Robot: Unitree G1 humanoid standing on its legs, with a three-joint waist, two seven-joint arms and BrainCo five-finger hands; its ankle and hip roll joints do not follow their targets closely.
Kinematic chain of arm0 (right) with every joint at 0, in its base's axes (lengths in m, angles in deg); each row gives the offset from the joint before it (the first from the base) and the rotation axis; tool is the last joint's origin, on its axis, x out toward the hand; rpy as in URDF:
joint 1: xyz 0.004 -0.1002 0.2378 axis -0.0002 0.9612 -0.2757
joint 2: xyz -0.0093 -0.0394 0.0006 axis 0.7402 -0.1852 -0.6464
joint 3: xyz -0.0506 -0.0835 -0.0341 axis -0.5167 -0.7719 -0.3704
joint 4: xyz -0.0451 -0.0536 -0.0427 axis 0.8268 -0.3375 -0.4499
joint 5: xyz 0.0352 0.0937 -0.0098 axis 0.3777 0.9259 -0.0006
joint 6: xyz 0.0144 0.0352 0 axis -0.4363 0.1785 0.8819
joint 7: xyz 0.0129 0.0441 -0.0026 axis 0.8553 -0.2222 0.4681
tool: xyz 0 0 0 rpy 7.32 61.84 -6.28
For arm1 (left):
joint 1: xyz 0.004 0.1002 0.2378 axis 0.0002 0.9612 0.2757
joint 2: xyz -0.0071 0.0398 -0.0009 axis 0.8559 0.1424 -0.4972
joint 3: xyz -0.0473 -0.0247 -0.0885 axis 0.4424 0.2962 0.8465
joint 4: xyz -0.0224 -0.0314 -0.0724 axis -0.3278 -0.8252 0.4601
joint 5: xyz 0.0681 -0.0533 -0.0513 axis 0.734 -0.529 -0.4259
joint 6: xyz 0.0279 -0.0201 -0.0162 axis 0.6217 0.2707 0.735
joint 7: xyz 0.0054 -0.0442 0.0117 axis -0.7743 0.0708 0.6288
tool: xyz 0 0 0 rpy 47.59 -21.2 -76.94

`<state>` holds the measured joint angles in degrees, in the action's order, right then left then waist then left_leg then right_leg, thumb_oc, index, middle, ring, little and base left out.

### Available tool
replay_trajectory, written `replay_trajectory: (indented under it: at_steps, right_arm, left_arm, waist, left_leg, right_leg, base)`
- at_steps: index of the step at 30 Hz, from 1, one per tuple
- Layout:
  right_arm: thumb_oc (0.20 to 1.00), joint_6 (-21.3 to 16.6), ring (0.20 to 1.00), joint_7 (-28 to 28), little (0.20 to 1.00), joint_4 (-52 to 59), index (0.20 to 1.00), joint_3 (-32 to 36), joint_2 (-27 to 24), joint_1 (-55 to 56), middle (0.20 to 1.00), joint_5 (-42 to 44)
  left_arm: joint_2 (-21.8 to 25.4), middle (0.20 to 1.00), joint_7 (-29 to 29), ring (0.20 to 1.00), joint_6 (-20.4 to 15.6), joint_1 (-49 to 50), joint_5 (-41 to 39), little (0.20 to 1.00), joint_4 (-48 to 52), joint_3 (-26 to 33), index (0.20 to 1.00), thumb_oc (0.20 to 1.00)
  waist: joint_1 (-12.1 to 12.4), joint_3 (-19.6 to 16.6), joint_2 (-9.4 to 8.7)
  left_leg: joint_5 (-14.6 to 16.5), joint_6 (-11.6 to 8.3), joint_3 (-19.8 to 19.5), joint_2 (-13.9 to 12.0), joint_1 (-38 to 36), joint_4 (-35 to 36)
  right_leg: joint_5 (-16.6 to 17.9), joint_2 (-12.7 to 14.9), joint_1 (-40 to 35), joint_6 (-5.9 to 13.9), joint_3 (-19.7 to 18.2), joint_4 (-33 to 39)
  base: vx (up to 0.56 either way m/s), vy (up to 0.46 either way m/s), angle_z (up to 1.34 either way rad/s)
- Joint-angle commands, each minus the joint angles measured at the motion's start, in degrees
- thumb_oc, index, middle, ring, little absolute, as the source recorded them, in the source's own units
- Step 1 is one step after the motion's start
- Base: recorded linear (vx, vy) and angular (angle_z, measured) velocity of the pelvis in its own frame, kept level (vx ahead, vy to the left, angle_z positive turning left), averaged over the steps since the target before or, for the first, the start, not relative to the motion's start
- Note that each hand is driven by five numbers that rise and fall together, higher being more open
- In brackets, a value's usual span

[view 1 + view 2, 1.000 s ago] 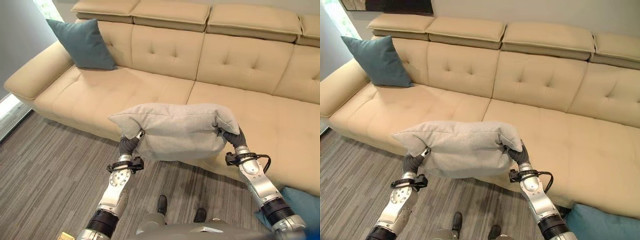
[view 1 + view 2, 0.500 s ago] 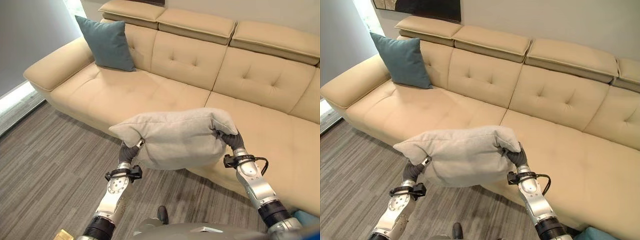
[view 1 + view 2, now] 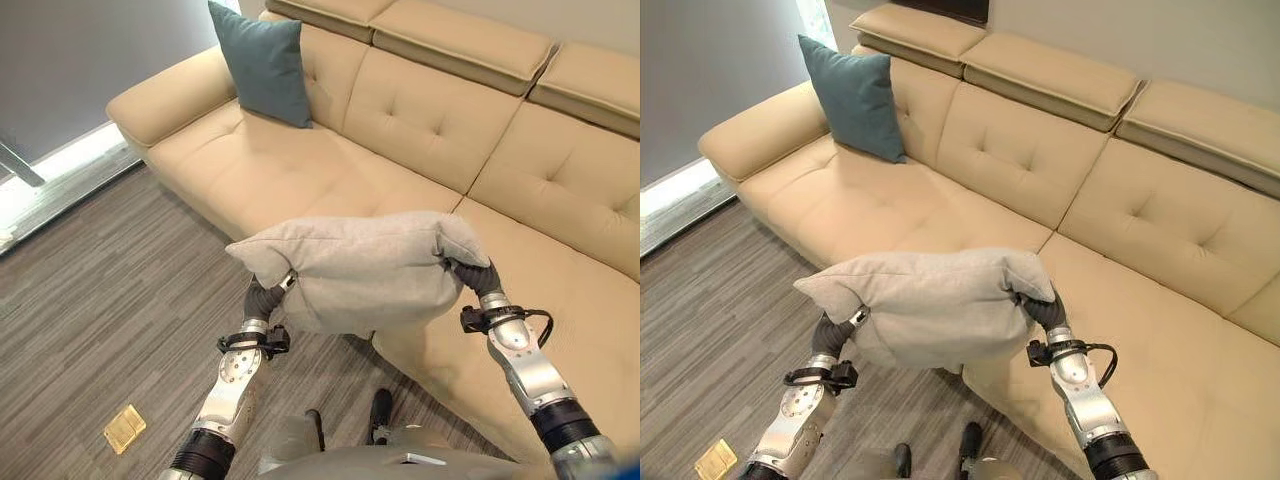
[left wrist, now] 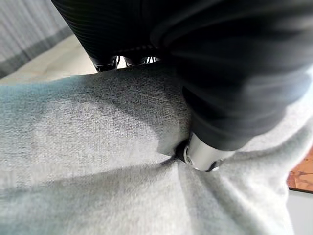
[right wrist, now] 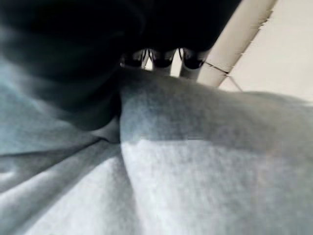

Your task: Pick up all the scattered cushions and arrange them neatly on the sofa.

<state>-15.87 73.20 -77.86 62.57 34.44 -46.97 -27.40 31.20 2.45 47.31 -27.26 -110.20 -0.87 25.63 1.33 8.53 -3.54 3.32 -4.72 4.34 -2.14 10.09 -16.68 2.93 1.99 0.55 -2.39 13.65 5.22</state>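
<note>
Grey cushion point(image 3: 365, 270), plump and creased, gripped by left hand point(image 3: 266, 296) and right hand point(image 3: 468, 274).

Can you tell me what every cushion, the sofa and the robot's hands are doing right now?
Light grey fabric cushion: held up in the air between both hands, above the sofa's front edge.
Teal square cushion: leaning upright in the sofa's corner by the armrest.
Cream tufted leather sofa: seats bare except for the teal cushion.
Left hand: pinching one end of the grey cushion.
Right hand: gripping the other end.
</note>
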Motion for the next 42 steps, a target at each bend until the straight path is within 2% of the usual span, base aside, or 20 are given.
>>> replay_trajectory:
  at_steps: [1,4,7,12,14,15,18,20,21,23,25,30,32,33,34,35,37,40,41,42]
  right_arm:
    - [0.2,-4.89,0.2,-0.02,0.2,4.21,0.2,0.21,-0.02,-3.01,0.2,1.55]
    - [0.2,-4.86,0.2,-0.36,0.2,3.89,0.2,0.05,0.03,-2.86,0.2,1.58]
    - [0.2,-4.56,0.2,-0.29,0.2,3.65,0.2,0.12,-0.39,-2.44,0.2,1.62]
    - [0.2,-4.28,0.2,0.17,0.2,4.12,0.2,0.44,0.03,-1.88,0.2,1.33]
    - [0.2,-4.02,0.2,0.47,0.2,3.65,0.2,-0.14,1.03,-3.45,0.2,0.66]
    - [0.2,-4.01,0.2,0.47,0.2,3.66,0.2,-0.14,1.04,-3.45,0.2,0.66]
    - [0.2,-3.85,0.2,1.06,0.2,3.77,0.2,-0.73,1.82,-4.23,0.2,-0.14]
    - [0.2,-3.91,0.2,1.63,0.2,3.87,0.2,-1.11,2.49,-4.33,0.2,-0.17]
    - [0.2,-3.86,0.2,1.86,0.2,3.59,0.2,-1.42,2.78,-4.2,0.2,-0.22]
    - [0.2,-3.63,0.2,2.44,0.2,3.51,0.2,-2.21,3.24,-4.23,0.2,-0.18]
    - [0.2,-3.88,0.2,2.74,0.2,3.85,0.2,-2.45,3.14,-4.26,0.2,-0.13]
    - [0.2,-4.33,0.2,2.08,0.2,4.36,0.2,-1.15,1.93,-3.58,0.2,0.0]
    - [0.2,-4.47,0.2,1.84,0.2,4.98,0.2,-0.01,1.27,-2.08,0.2,0.44]
    - [0.2,-4.49,0.2,1.52,0.2,5.25,0.2,0.73,0.67,-1.29,0.2,1.04]
    - [0.2,-4.48,0.2,1.53,0.2,5.27,0.2,0.77,0.66,-1.28,0.2,1.05]
    - [0.2,-4.49,0.2,1.28,0.2,5.36,0.2,1.09,0.05,-0.98,0.2,1.43]
    - [0.2,-4.26,0.2,1.23,0.2,5.38,0.2,0.95,-0.25,-1.01,0.2,1.77]
    - [0.2,-4.29,0.2,1.34,0.2,5.17,0.2,1.04,-0.41,-0.66,0.2,1.96]
    - [0.2,-4.25,0.2,1.32,0.2,5.12,0.2,1.15,-0.43,-0.53,0.2,2.04]
    - [0.2,-4.12,0.2,0.77,0.2,4.48,0.2,1.62,-0.53,-0.39,0.2,2.27]
  left_arm:
    - [1.26,0.2,-1.98,0.2,-4.05,-3.41,0.25,0.2,5.93,-0.05,0.2,0.2]
    - [1.43,0.2,-1.52,0.2,-3.9,-2.88,0.08,0.2,6.28,0.24,0.2,0.2]
    - [1.72,0.2,-1.76,0.2,-3.73,-2.81,-0.02,0.2,6.3,0.07,0.2,0.2]
    - [3.22,0.2,-2.23,0.2,-3.19,-2.67,0.54,0.2,6.78,-0.58,0.2,0.2]
    - [4.0,0.2,-2.1,0.2,-3.21,-3.0,0.65,0.2,7.2,0.21,0.2,0.2]
    - [4.01,0.2,-2.11,0.2,-3.21,-3.0,0.64,0.2,7.19,0.21,0.2,0.2]
    - [4.49,0.2,-2.19,0.2,-3.2,-2.41,0.7,0.2,7.76,1.19,0.2,0.2]
    - [4.75,0.2,-2.33,0.2,-3.2,-2.05,0.66,0.2,7.65,1.92,0.2,0.2]
    - [4.63,0.2,-2.42,0.2,-3.25,-1.36,0.47,0.2,7.7,2.52,0.2,0.2]
    - [4.05,0.2,-3.03,0.2,-3.28,0.71,-0.32,0.2,8.39,3.67,0.2,0.2]
    - [3.87,0.2,-3.52,0.2,-3.39,0.94,-0.65,0.2,8.32,3.81,0.2,0.2]
    - [3.03,0.2,-4.34,0.2,-3.49,-0.22,-0.7,0.2,7.44,2.68,0.2,0.2]
    - [2.51,0.2,-4.57,0.2,-3.32,-0.92,-0.81,0.2,7.08,1.74,0.2,0.2]
    - [2.29,0.2,-4.63,0.2,-3.17,-1.76,-0.82,0.2,6.9,0.89,0.2,0.2]
    - [2.29,0.2,-4.62,0.2,-3.18,-1.8,-0.82,0.2,6.88,0.86,0.2,0.2]
    - [2.13,0.2,-4.68,0.2,-3.13,-2.29,-0.96,0.2,6.81,0.45,0.2,0.2]
    - [2.14,0.2,-4.19,0.2,-3.12,-2.61,-0.95,0.2,6.86,0.62,0.2,0.2]
    - [2.14,0.2,-4.05,0.2,-2.89,-2.33,-0.88,0.2,7.18,0.7,0.2,0.2]
    - [2.27,0.2,-3.86,0.2,-2.71,-2.38,-0.7,0.2,7.15,0.64,0.2,0.2]
    - [2.64,0.2,-3.49,0.2,-2.57,-2.57,-0.6,0.2,7.14,0.74,0.2,0.2]
  waist:
    - [0.96,-3.41,-1.44]
    - [2.05,-3.11,-1.04]
    - [2.27,-3.13,-0.71]
    - [2.13,-4.66,0.17]
    - [2.55,-5.3,0.44]
    - [2.68,-5.29,0.41]
    - [2.36,-4.46,1.64]
    - [2.65,-3.77,2.07]
    - [3.03,-3.52,2.2]
    - [3.74,-3.16,2.34]
    - [3.72,-2.73,2.51]
    - [2.43,-2.75,1.77]
    - [1.7,-2.55,1.34]
    - [1.35,-1.93,0.64]
    - [1.18,-2.0,0.75]
    - [1.39,-1.33,0.63]
    - [1.69,-1.18,0.39]
    - [1.87,-1.56,-0.1]
    - [1.94,-1.73,-0.19]
    - [2.23,-1.73,0.28]
  left_leg:
    - [-1.32,-0.03,-0.08,-1.38,-1.35,7.34]
    - [-5.01,-0.95,-2.92,-2.61,0.72,10.42]
    - [-6.08,-1.24,-3.65,-3.1,1.54,10.81]
    - [-4.19,-0.45,-3.66,-1.59,-3.38,12.8]
    - [-1.48,1.85,-1.51,-0.2,-6.01,13.0]
    - [-1.46,1.88,-1.37,-0.19,-6.07,13.03]
    - [-0.54,4.0,0.23,0.31,-7.81,14.0]
    - [-0.2,4.57,1.57,0.28,-8.5,14.55]
    - [0.18,4.6,2.21,0.44,-9.14,14.93]
    - [0.84,4.28,4.24,0.4,-10.41,15.76]
    - [1.04,4.1,4.78,0.12,-10.77,15.68]
    - [2.05,2.6,3.46,0.23,-10.87,13.99]
    - [3.1,1.52,2.54,-0.48,-9.4,9.49]
    - [3.02,0.6,2.41,-0.97,-6.71,3.95]
    - [3.3,0.57,2.17,-1.09,-6.25,3.32]
    - [2.41,-0.42,1.42,-1.76,-3.89,-2.19]
    - [1.55,-0.58,-0.65,-1.59,-2.08,-3.94]
    - [2.28,-0.29,-2.32,-1.93,-0.79,-0.2]
    - [1.12,-0.5,-2.86,-2.18,-0.79,2.48]
    - [-3.34,-1.45,-3.75,-3.69,0.75,7.85]
  right_leg:
    - [-2.36,3.53,-2.61,9.14,1.62,-2.24]
    - [-4.14,2.56,-3.92,8.64,0.38,-2.59]
    - [-5.55,2.37,-5.03,8.16,-0.69,-3.27]
    - [-7.12,3.2,-6.77,8.4,-2.22,-5.69]
    - [-7.17,4.99,-5.16,9.85,-4.2,-9.73]
    - [-7.22,5.02,-5.09,9.88,-4.34,-9.83]
    - [-5.68,6.24,0.56,11.79,-6.24,-18.4]
    - [-4.33,7.08,3.71,12.72,-5.77,-21.52]
    - [-4.14,8.12,4.02,12.79,-3.83,-20.24]
    - [-1.7,9.63,5.08,12.59,1.65,-15.01]
    - [-1.06,9.09,6.18,12.29,3.72,-13.43]
    - [-1.37,7.4,4.01,11.29,3.87,-9.74]
    - [-2.09,6.72,2.05,10.32,4.76,-8.31]
    - [-2.63,6.63,0.79,9.47,5.23,-7.59]
    - [-2.62,6.53,0.82,9.43,5.45,-7.53]
    - [-3.36,5.91,-0.83,8.37,5.92,-6.94]
    - [-4.07,5.57,-1.43,7.79,5.67,-6.71]
    - [-4.7,5.37,-2.3,8.06,5.09,-6.01]
    - [-4.83,5.18,-2.8,8.24,4.73,-5.72]
    - [-5.69,4.61,-4.34,8.61,4.15,-5.14]
  base:
    - [0.16,0.018,-0.46]
    - [0.14,0.044,-0.52]
    - [0.14,0.094,-0.36]
    - [0.2,0.193,-0.12]
    - [0.16,0.309,-0.28]
    - [0.1,0.262,-0.79]
    - [0.03,0.165,-0.94]
    - [0.0,0.08,-0.82]
    - [0.03,0.032,-0.62]
    - [0.06,-0.039,-0.85]
    - [0.07,-0.055,-0.8]
    - [0.14,-0.125,0.07]
    - [0.13,-0.189,0.18]
    - [0.09,-0.157,0.23]
    - [0.1,-0.173,0.38]
    - [0.04,-0.077,0.69]
    - [0.07,-0.076,0.43]
    - [0.14,-0.007,-0.1]
    - [0.22,0.12,-0.02]
    - [0.17,0.106,0.07]
